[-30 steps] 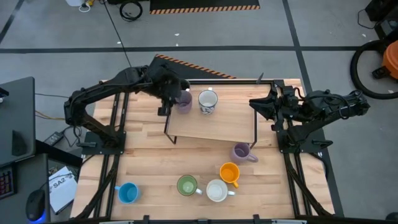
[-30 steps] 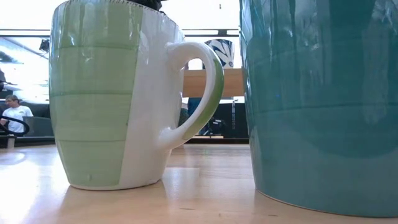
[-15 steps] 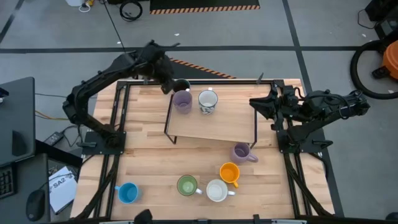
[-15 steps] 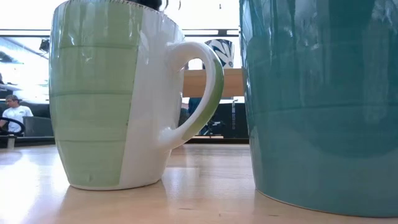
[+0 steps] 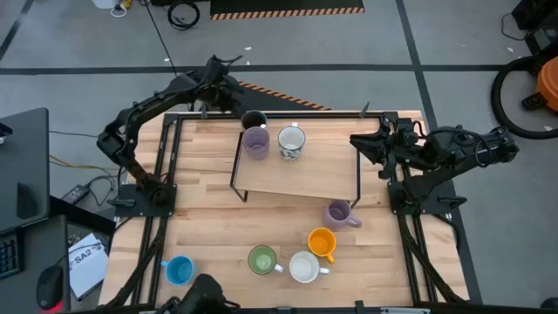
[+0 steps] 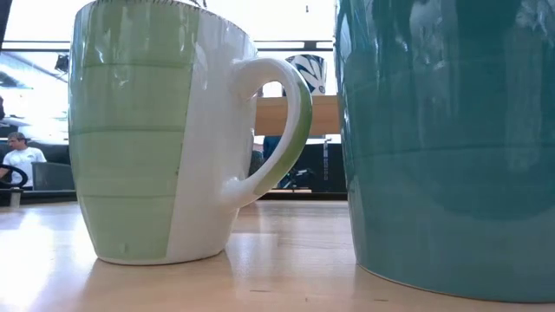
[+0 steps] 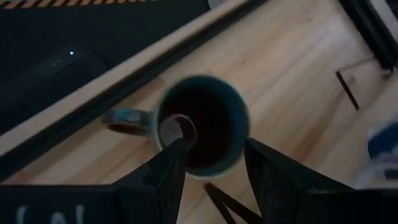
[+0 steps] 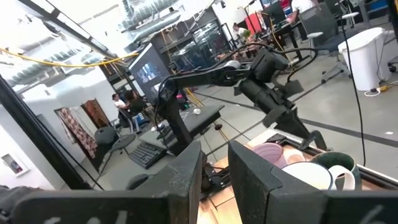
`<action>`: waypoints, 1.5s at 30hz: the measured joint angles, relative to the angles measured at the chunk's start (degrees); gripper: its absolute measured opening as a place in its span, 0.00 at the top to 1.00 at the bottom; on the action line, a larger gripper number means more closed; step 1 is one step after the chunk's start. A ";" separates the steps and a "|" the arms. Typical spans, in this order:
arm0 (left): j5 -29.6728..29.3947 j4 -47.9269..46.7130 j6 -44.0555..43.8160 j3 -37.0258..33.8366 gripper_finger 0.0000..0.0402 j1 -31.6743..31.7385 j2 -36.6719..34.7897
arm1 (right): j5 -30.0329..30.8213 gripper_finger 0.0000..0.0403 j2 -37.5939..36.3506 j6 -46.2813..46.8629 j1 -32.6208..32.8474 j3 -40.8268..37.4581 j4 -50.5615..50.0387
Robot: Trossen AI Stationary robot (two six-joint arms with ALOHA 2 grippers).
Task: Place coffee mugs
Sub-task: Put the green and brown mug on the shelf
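A dark green mug [image 5: 253, 120] stands on the table at the far left corner of a low wooden riser [image 5: 301, 174]; its handle [image 7: 124, 117] points toward the far edge. My left gripper [image 5: 228, 92] hangs open above and beyond it, with its fingers [image 7: 171, 168] clear of the rim in the left wrist view. A lavender mug [image 5: 255, 142] and the patterned white mug [image 5: 291, 142] stand on the riser. The second lavender mug [image 5: 340, 213], the orange [image 5: 322, 242], green [image 5: 261, 260], white [image 5: 304, 267] and blue [image 5: 179, 269] mugs stand on the near table. My right gripper [image 5: 359, 145] waits at the riser's right end, open by a narrow gap.
The riser's black wire legs [image 5: 235, 179] stand on the table. Black frame rails [image 5: 166, 166] run along both sides. In the low view the green mug [image 6: 147, 130] and blue mug [image 6: 451, 139] fill the foreground. A dark shape [image 5: 205, 295] shows at the near edge. People sit in the room behind.
My left gripper has pulled back from the riser's far left corner toward the table's far left edge and come down. The dark green mug, hidden under the gripper a second ago, now stands uncovered on the table there.
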 joint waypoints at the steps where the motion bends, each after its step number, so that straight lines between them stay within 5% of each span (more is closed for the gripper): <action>1: 0.67 0.14 -0.10 0.00 0.57 0.53 0.26 | 0.00 0.79 0.00 0.21 0.00 0.00 -0.03; 7: 1.40 2.87 -3.72 0.00 0.57 -0.69 2.09 | 3.41 0.79 0.11 1.71 0.00 0.00 -5.11; 16: -7.06 4.04 -11.00 0.02 0.57 -2.35 2.76 | 5.77 0.79 0.60 3.84 -3.83 0.00 -5.73; 21: -11.21 -1.65 -8.08 0.02 0.57 -3.21 2.76 | 5.40 0.79 1.76 4.99 -8.95 0.00 -5.71; 28: -12.89 -9.23 -7.81 0.02 0.57 -3.35 3.71 | -2.28 0.79 4.85 6.05 -15.61 0.00 -3.63; 45: -8.71 -4.89 -16.95 0.02 0.57 -3.02 8.46 | -17.00 0.79 13.18 6.97 -17.92 -0.02 7.72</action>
